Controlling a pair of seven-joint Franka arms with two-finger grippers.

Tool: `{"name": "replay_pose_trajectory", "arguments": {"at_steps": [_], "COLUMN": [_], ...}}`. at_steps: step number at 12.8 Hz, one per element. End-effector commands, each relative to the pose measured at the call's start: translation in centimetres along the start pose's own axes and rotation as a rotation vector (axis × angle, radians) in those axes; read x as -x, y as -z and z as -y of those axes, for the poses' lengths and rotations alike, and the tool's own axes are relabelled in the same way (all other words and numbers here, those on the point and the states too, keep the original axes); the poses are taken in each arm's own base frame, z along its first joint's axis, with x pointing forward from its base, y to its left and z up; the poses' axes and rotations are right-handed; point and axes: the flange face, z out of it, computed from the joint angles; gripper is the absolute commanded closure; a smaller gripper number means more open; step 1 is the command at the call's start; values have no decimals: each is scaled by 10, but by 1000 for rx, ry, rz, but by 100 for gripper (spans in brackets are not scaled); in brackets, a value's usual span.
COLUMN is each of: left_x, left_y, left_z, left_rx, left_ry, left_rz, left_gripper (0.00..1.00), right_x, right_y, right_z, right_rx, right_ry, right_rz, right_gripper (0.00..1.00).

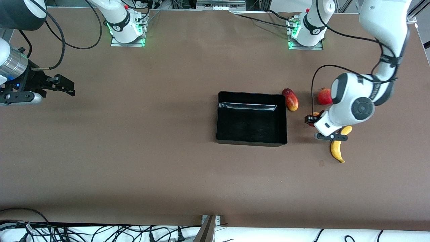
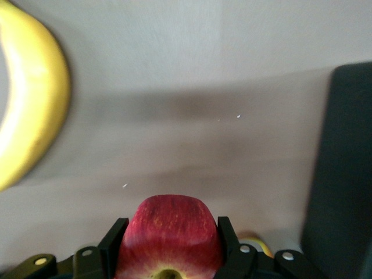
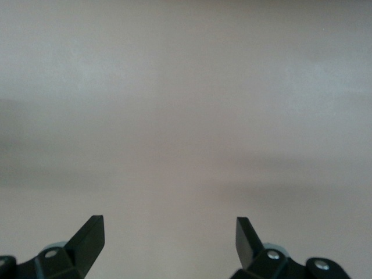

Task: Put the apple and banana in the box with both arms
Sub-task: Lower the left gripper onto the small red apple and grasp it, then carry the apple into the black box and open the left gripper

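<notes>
1. Front view: left gripper (image 1: 314, 120) low between box (image 1: 251, 137) and banana (image 1: 337, 149); right gripper (image 1: 63, 86) waits at the right arm's end of the table.
2. Left wrist view: fingers (image 2: 113, 237) clamp the apple (image 2: 168, 235).
3. Right wrist view: fingers (image 3: 87, 238) spread apart, nothing between.
</notes>
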Motion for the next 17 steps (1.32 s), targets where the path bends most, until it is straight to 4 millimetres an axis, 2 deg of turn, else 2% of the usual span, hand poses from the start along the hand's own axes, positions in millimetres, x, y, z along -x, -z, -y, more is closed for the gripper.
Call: {"name": "replay_pose_trajectory", "arguments": {"at_steps": [1, 2, 5, 6, 7, 9, 10, 11, 15, 16, 17], "left_x": [-1, 5, 16, 22, 30, 42, 48, 55, 51, 50, 50], "left_y": [69, 76, 74, 66, 42, -6, -22, -35, -72, -77, -82], "left_z": [-47, -65, -124, -150, -170, -179, -186, -197, -204, -203, -204], "left_rx": [68, 122, 149, 140, 124, 132, 137, 135, 138, 138, 138], "left_ry": [-18, 36, 83, 133, 149, 168, 197, 200, 203, 207, 208], "left_rz": [40, 59, 67, 63, 51, -2, -22, -28, -13, -8, -1], "left_gripper": [88, 88, 87, 87, 87, 87, 87, 87, 87, 83, 56], "right_x": [-7, -7, -8, -7, -7, -8, -7, -7, -7, -7, -7], "right_y": [6, 4, 4, 4, 4, 4, 4, 5, 5, 4, 4], "right_z": [0, -1, 0, 0, 0, 1, 0, -1, -1, -1, -1], "right_rx": [14, 13, 9, 7, 7, 6, 6, 6, 6, 6, 6], "right_ry": [9, 7, 8, 5, 5, 6, 5, 2, 2, 2, 2], "right_rz": [-30, -27, -28, -28, -28, -28, -28, -30, -31, -28, -28], "right_gripper": [0, 0, 0, 0, 0, 0, 0, 0, 0, 0, 0]}}
